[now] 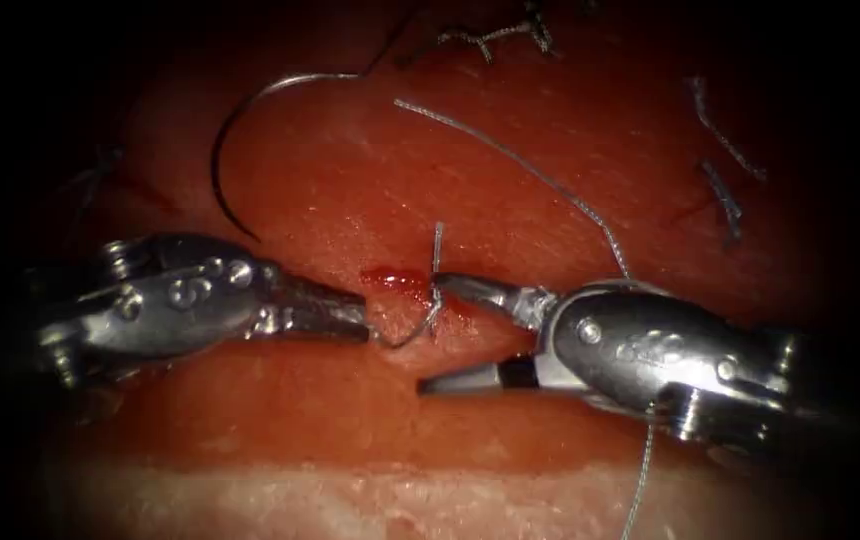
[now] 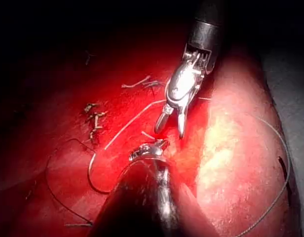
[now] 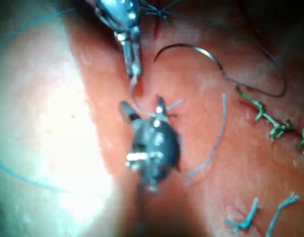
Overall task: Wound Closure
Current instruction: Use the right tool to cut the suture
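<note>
The curved needle (image 1: 218,170) lies free on the tissue (image 1: 350,180), up and left of the cut, with neither tool holding it; I also see this needle (image 3: 211,55) from the right wrist. My left tool (image 1: 358,320) is shut on a short loop of thread (image 1: 405,335) that runs to a knot (image 1: 436,297) at the cut. The knot's tail (image 1: 438,240) stands upright. My right tool (image 1: 432,335) is open, its upper jaw touching the knot and its lower jaw below it, holding nothing. The right tool (image 2: 171,131) faces my left tool (image 2: 154,147) closely.
A long thread (image 1: 540,175) crosses the tissue from upper middle down behind the right tool. Red fluid (image 1: 395,278) sits just left of the knot. Earlier knotted stitches (image 1: 490,36) lie at the top, and cut thread ends (image 1: 725,200) at the right. The tissue's pale front edge (image 1: 400,495) is near.
</note>
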Controlling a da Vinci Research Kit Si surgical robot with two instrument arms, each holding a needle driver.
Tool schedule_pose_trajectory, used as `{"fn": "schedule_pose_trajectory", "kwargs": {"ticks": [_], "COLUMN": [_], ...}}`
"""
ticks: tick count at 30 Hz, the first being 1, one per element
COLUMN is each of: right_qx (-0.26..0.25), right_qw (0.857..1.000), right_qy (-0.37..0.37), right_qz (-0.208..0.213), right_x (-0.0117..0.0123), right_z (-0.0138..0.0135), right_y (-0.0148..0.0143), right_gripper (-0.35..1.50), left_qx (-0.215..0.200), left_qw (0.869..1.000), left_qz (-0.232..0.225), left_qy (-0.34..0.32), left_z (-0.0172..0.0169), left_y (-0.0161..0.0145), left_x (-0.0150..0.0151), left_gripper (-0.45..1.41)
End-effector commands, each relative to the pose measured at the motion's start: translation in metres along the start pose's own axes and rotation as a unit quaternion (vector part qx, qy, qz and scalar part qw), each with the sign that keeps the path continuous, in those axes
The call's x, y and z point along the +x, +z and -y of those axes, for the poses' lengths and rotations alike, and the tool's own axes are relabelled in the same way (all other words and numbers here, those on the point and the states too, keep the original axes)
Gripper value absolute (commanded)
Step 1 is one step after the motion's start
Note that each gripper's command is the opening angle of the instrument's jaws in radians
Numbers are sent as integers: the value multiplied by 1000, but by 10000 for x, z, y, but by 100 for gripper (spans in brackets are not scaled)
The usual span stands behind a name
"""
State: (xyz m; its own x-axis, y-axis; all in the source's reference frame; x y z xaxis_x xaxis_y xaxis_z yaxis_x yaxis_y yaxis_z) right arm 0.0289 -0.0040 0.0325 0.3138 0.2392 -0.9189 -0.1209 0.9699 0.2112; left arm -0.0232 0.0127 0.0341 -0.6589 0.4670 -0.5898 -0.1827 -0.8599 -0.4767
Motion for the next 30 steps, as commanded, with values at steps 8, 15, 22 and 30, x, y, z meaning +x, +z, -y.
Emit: {"fn": "schedule_pose_trajectory", "kwargs": {"ticks": [8,15,22,30], "right_qx": [-9,-17,-20,-21], "right_qw": [1000,1000,1000,999], "right_qy": [-17,-20,-23,-26], "right_qz": [0,1,1,2], "right_x": [-22,-24,-27,-33], "right_z": [1,-3,0,4], "right_y": [44,64,75,85], "right_gripper": [135,135,136,130], "left_qx": [3,3,3,2], "left_qw": [1000,1000,1000,1000], "left_qz": [-7,-7,-7,-16], "left_qy": [2,5,7,11], "left_z": [5,4,1,4], "left_y": [8,8,7,4], "left_x": [13,13,13,17], "left_gripper": [4,-13,-45,-45]}}
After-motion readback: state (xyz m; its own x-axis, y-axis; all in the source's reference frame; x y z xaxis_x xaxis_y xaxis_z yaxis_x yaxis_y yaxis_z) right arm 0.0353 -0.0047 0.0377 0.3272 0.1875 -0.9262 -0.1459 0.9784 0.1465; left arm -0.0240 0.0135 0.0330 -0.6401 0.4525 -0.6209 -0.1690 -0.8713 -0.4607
